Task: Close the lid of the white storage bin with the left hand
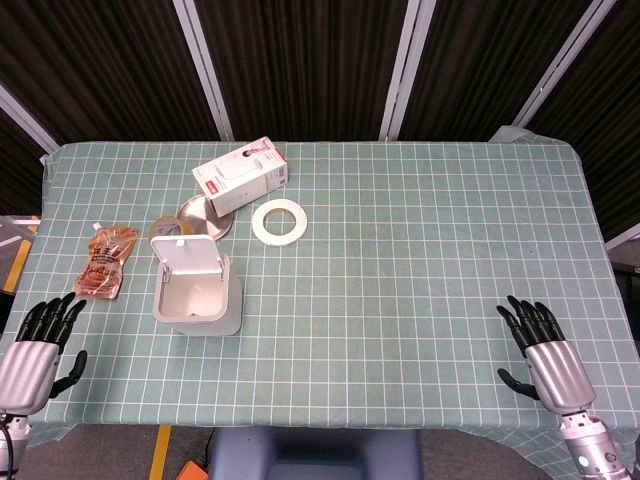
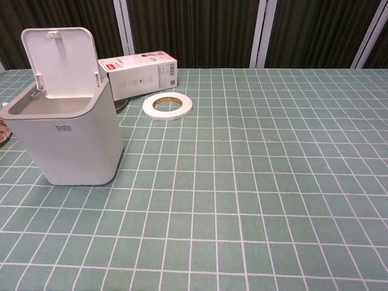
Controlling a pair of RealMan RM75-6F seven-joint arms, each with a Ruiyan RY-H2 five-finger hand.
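We see the bench (image 1: 420, 300) covered by a green cloth with a white grid, spanning both views. On its left half stands the white storage bin (image 1: 197, 298), upright, with its lid (image 1: 187, 255) raised and tilted back on the far edge, leaving the interior exposed. In the chest view the bin (image 2: 66, 142) sits at the near left and carries small grey lettering on its front wall; the lid (image 2: 60, 57) stands open above the grey rim.

Behind the bin lies a white carton with a red end (image 1: 240, 173), resting on its long side and angled across the cloth. Just in front of the carton's left end we note a round metal lid (image 1: 207, 217), partly hidden by the carton and the raised bin lid. Right of that lies a white tape ring (image 1: 278, 221), flat on the cloth and apart from the carton. Left of the bin lies an orange pouch (image 1: 104, 262), flat, well apart from the bin.

The left robot hand (image 1: 38, 345) hovers at the near left edge of the bench, fingers spread and pointing away from the robot, holding nothing; it is near the pouch but touches neither it nor the bin. The right robot hand (image 1: 543, 355) sits at the near right edge, fingers likewise spread, holding nothing, well apart from every object. Neither hand appears in the chest view
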